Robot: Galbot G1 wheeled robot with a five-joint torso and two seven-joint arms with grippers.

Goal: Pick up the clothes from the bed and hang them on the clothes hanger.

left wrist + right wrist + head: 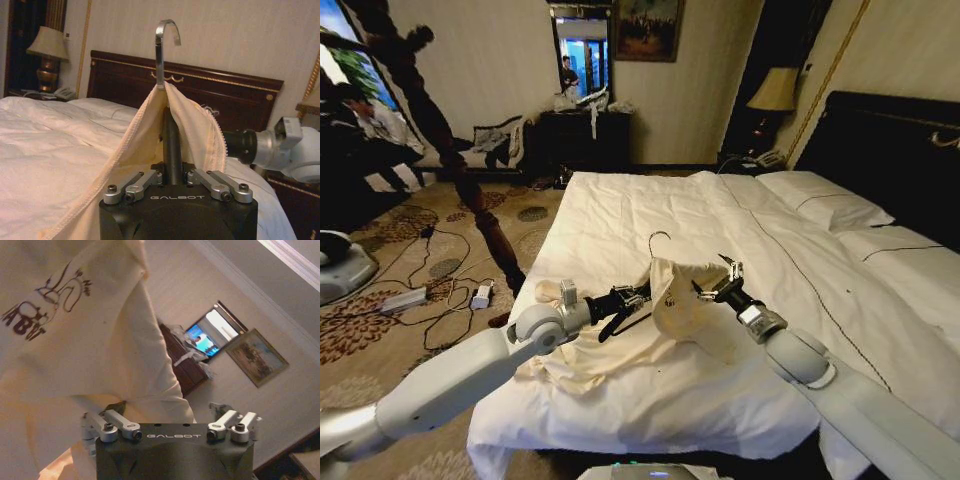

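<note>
A cream garment [685,305] with a dark printed logo [45,305] lies bunched near the foot of the bed [650,200]. Its upper part is draped over the black clothes hanger [625,322], and the silvery hook [162,50] sticks up out of the neck. My left gripper [630,298] is shut on the hanger's black bar [171,145], under the cloth [140,135]. My right gripper [717,279] is open at the garment's right edge, with cloth [75,340] lying against one side of it.
White pillows [825,200] and a dark headboard [890,150] lie to the right, with a lamp [775,92] behind them. Left of the bed, a dark wooden post [470,190] stands on the carpet among cables and a power strip [405,298]. A dresser [582,140] stands against the far wall.
</note>
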